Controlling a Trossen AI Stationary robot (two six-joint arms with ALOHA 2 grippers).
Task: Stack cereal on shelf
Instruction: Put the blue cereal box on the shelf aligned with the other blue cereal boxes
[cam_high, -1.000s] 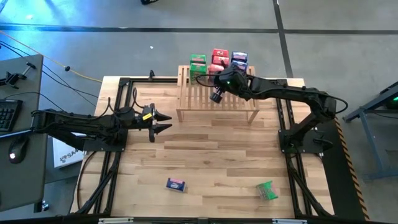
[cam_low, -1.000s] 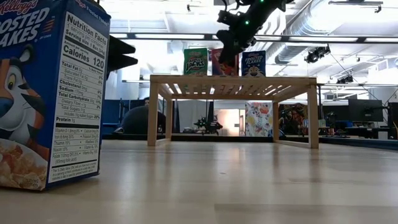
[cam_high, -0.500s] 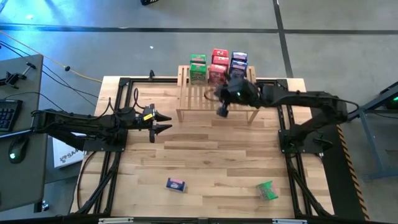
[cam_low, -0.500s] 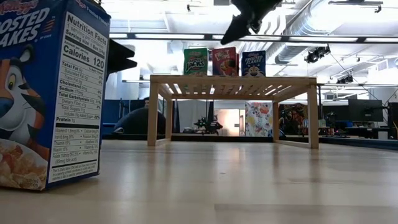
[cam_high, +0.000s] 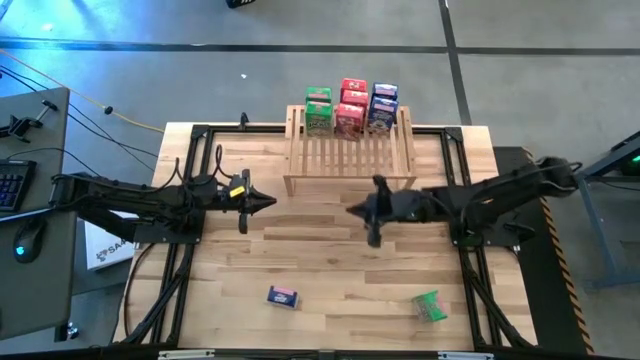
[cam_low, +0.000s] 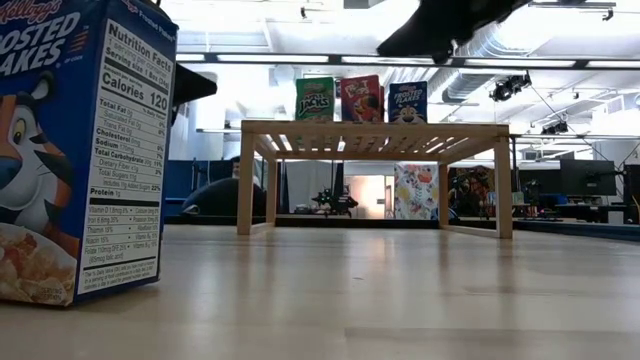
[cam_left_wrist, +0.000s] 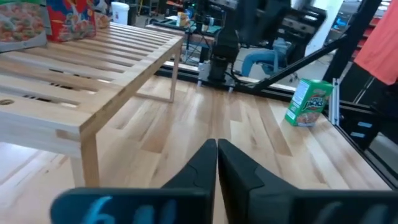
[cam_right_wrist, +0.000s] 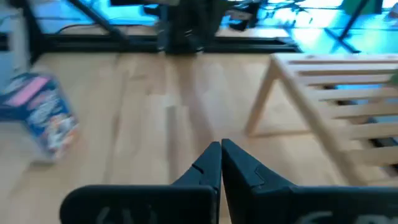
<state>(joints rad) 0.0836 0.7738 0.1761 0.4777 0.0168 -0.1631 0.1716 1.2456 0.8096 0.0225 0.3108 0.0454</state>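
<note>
Robotics lab / industrial test bay. Evidence: wood-plank table (cam_high: 330, 270) on a black metal frame with two arms bolted to its side edges, standing on a bare grey concrete floor (cam_high: 520, 80) with taped lines. Desk with keyboard (cam_high: 12, 185) and mouse (cam_high: 24, 243) off the table's left edge, loose cables (cam_high: 90, 100) running across the floor. Low view: open ceiling with exposed silver ductwork (cam_low: 480, 45), strip lights, monitors (cam_low: 585, 178) on benches behind, more rigs and equipment in the background.
</note>
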